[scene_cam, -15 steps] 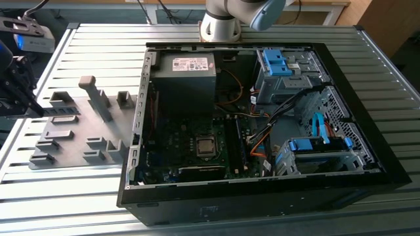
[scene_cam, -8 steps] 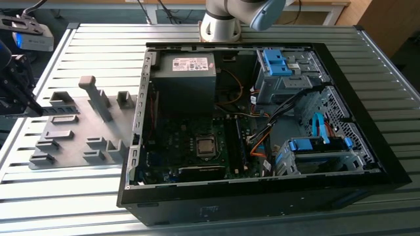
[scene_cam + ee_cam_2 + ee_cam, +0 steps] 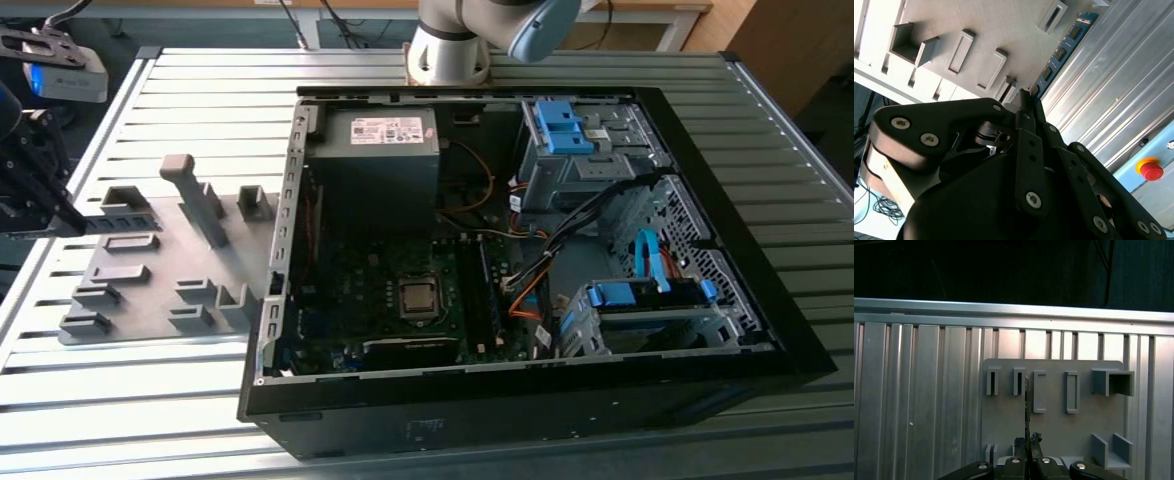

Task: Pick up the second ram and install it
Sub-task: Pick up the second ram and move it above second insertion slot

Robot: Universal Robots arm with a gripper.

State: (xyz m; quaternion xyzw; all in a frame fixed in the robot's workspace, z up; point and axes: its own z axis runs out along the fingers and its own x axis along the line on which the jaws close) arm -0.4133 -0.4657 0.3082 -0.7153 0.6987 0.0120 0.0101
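The second ram (image 3: 1061,50) is a thin blue board with black chips, and my gripper (image 3: 1026,100) is shut on one end of it. The stick juts out from the fingertips over the edge of the grey holder plate (image 3: 954,25). In the first wrist view the ram (image 3: 1027,405) appears edge-on as a thin line rising from my gripper (image 3: 1028,447) above the holder plate (image 3: 1059,425). In the exterior view my gripper (image 3: 30,190) hangs at the far left, beside the holder plate (image 3: 147,270).
An open black computer case (image 3: 534,410) lies on the slatted metal table (image 3: 187,110), with its motherboard (image 3: 400,300) facing up and blue drive cages at the exterior view's right. Grey holder blocks (image 3: 194,195) stand up from the plate. A red emergency button (image 3: 1152,170) sits past the table.
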